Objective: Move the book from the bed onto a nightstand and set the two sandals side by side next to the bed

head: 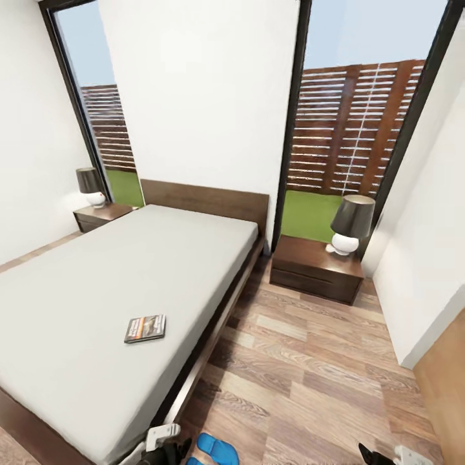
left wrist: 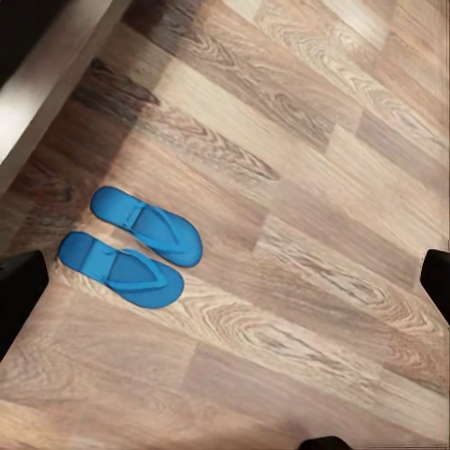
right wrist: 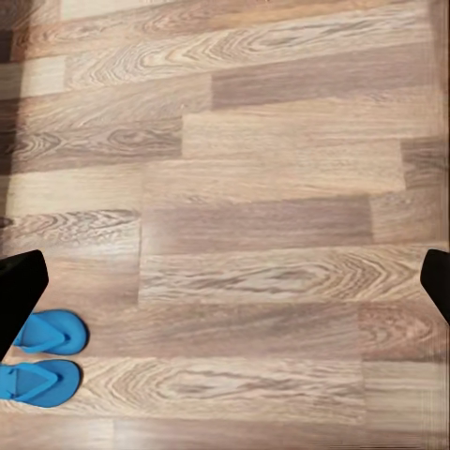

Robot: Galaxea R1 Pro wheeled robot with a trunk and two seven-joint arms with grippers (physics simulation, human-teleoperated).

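Note:
The book (head: 144, 328), black and orange, lies flat on the pale mattress of the bed (head: 77, 303), toward its foot and right side. A dark wood nightstand (head: 316, 268) stands right of the headboard, and a second nightstand (head: 100, 214) stands at the far left. Both blue sandals (left wrist: 145, 223) (left wrist: 122, 270) lie side by side on the plank floor just beside the bed frame; one sandal (head: 216, 447) shows at the head view's lower edge. My left gripper (left wrist: 228, 281) hangs open above the floor near them. My right gripper (right wrist: 228, 286) is open too, with the sandals (right wrist: 42, 356) off to one side.
Each nightstand carries a lamp with a dark shade (head: 352, 223) (head: 90, 185). Tall dark-framed windows (head: 361, 129) flank the white wall behind the headboard. A white wall (head: 426, 258) bounds the strip of wood floor (head: 303, 374) between bed and right side.

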